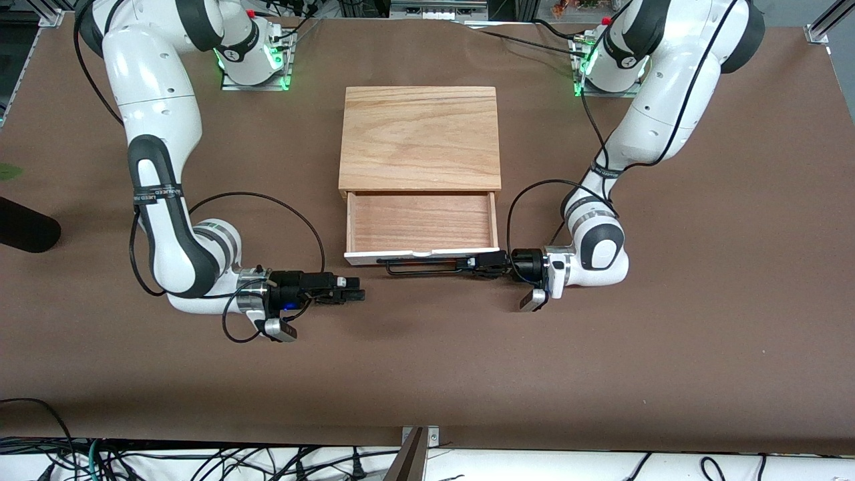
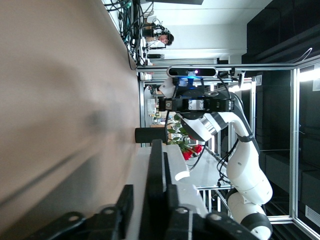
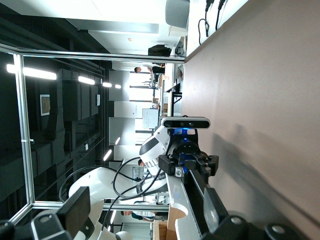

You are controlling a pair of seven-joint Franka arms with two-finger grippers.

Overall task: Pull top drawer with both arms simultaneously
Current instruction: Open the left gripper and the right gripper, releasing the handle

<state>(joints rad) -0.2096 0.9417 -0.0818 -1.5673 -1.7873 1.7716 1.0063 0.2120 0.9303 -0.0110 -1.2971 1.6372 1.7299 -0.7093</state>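
Note:
The top drawer (image 1: 422,224) stands pulled out of the light oak cabinet (image 1: 419,137), showing its reddish-brown inside. Its white front panel (image 1: 401,254) faces the front camera, with the black wire handle (image 1: 417,268) along it. My left gripper (image 1: 487,262) is at the handle's end toward the left arm. In the left wrist view the handle (image 2: 156,165) runs between the fingers of my left gripper (image 2: 148,195), with a gap beside one finger. My right gripper (image 1: 354,292) is open with nothing in it, off the handle and well above the table near the drawer's corner. Its fingers (image 3: 77,210) stand wide apart.
Brown table surface lies all round the cabinet. Black cables loop from both wrists (image 1: 267,200). A dark cylinder (image 1: 27,230) lies at the table edge toward the right arm's end. A metal bracket (image 1: 417,447) sits at the table's near edge.

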